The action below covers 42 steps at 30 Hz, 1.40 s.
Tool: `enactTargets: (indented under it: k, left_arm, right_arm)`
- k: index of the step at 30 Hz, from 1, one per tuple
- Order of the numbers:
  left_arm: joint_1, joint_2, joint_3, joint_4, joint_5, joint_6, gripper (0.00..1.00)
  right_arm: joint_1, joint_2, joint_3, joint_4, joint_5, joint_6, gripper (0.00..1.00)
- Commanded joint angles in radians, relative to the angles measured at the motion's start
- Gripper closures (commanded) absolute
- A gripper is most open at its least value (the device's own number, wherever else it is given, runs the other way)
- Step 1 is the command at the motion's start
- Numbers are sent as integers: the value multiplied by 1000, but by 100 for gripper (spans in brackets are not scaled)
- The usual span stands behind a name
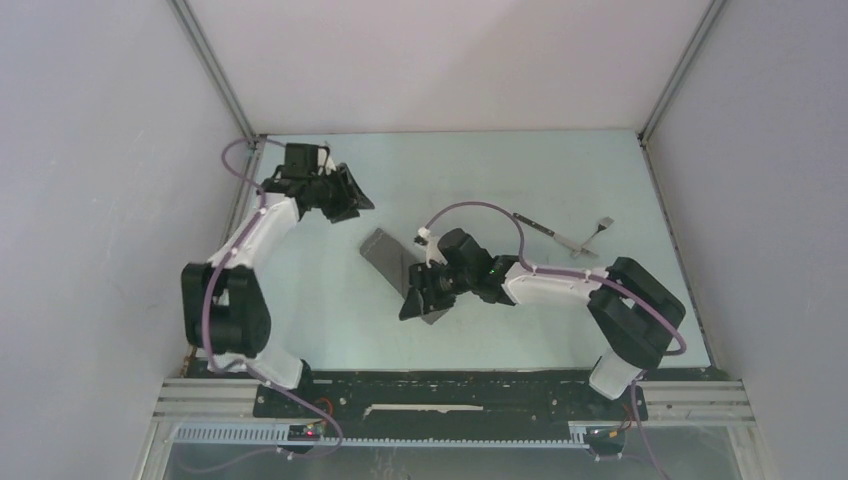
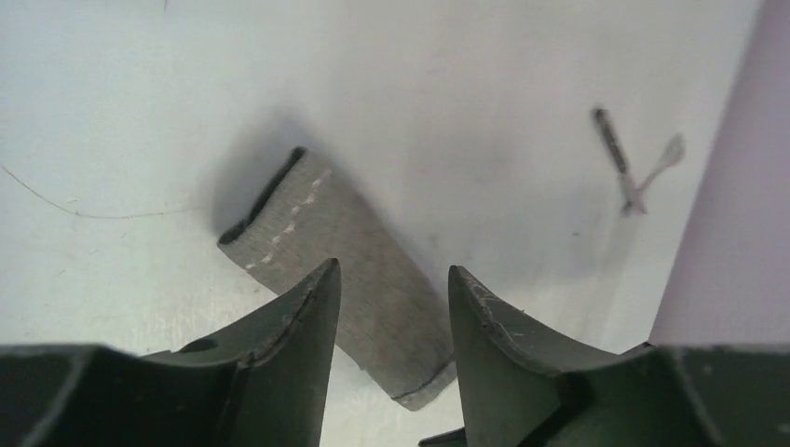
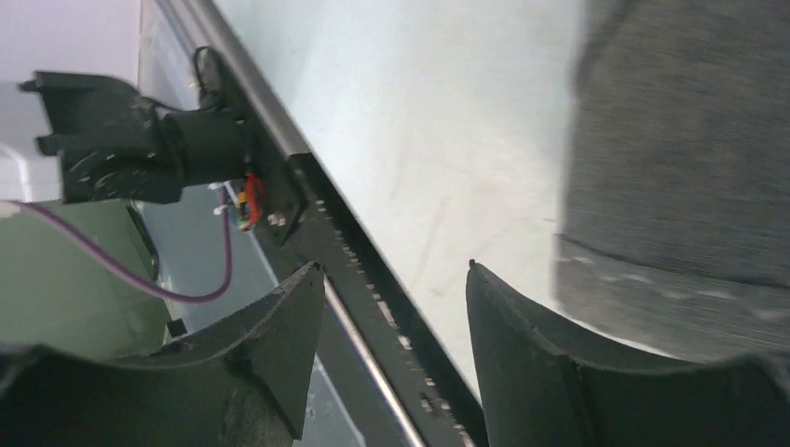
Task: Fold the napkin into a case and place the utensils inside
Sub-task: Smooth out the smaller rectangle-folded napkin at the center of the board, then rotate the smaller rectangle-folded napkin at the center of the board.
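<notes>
Top external view: napkin (image 1: 385,255) already folded into a narrow case, lying slantwise on the worktop (image 1: 500,170) | utensils (image 1: 572,238) crossed, well apart at far right, not yet inside | left gripper (image 1: 345,195) jaws apart, empty | right gripper (image 1: 420,300) jaws apart over the case's near end

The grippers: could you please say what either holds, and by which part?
Nothing: left gripper and right gripper are open; the folded grey woven napkin lies ungripped.

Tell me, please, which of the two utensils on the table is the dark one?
The knife: its handle is dark, whereas the fork beside it is pale and silvery.
</notes>
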Motion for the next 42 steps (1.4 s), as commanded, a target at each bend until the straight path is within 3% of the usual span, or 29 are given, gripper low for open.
enactTargets:
  k: [1,5,12,20,24,27,34,42]
  left_arm:
    - [-2,-137,84,-103,20,130,47]
    - [-25,-49,122,-99,75,119,46]
    - [-106,246,290,-13,188,42,41]
    - [-141,466,407,46,218,-15,39]
    - [-142,533,443,-41,158,19,39]
    - [-141,556,444,-110,104,52,40]
    - [-141,477,331,-107,40,75,40]
    - [-141,419,234,-94,79,82,40]
  right_arm:
    - [102,-17,100,-163,94,-31,34]
    - [154,78,128,-38,178,95,33]
    - [166,155,113,-95,308,116,33]
    - [54,90,-65,-20,359,129,33]
    - [-19,90,-103,19,330,118,33]
    - [-108,98,-106,39,293,99,34]
    - [-335,137,-64,57,133,58,34]
    - [-425,110,-42,-2,82,46,34]
